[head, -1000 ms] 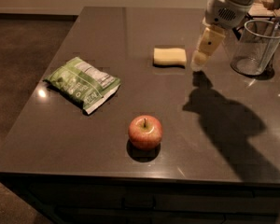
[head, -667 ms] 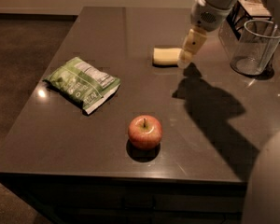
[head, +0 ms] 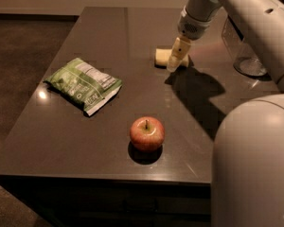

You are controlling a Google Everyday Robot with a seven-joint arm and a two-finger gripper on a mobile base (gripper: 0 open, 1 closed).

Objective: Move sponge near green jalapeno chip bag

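- Camera view, upper right of centre: gripper [head: 174, 64] at the end of the arm, tip down at the right half of the sponge [head: 161, 57]; possibly touching, not certain from this angle.
- Grip state: cannot tell whether spread or together.
- Sponge flat on the table [head: 61, 141], well apart from the green jalapeno chip bag [head: 83, 83] at left of centre; apple [head: 146, 133] at lower centre.
- Step in hand, as judged: securing the sponge. To do well: centre over the block, squeeze lightly since soft, lift clear before travelling left, set down just beside the bag without pushing it.
- Against 0.7 s ago: gripper shifted left and lower, from the sponge's right end to over it; sponge, bag and apple unmoved.
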